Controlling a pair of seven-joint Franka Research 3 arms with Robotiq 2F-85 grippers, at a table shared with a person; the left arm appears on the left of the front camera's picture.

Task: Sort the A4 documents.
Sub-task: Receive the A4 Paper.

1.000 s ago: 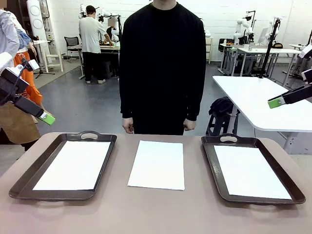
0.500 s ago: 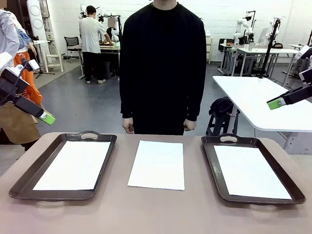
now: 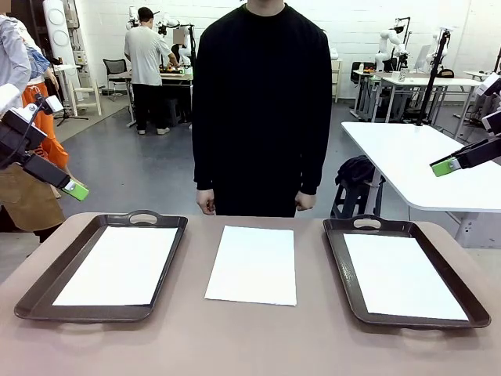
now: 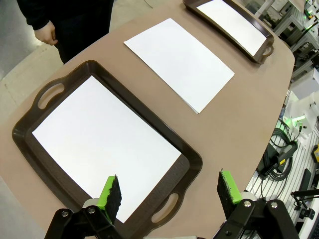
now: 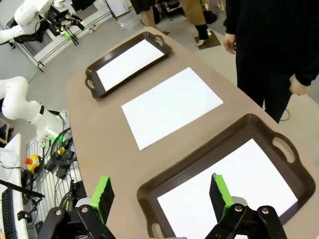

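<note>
Left gripper (image 4: 169, 189) spread wide and empty, its ribbed green pads (image 4: 110, 191) hanging over the near rim of the left tray (image 4: 193, 160). Right gripper (image 5: 161, 191) likewise released, nothing in it, above the right tray (image 5: 219, 147). Both trays are dark brown and glossy, with round corners and cut-out handles. A4 documents: I see one thin white sheet flat in each tray (image 3: 117, 265) (image 3: 403, 274), and more (image 3: 252, 265) on the matte tan table (image 3: 250, 337) between them.
</note>
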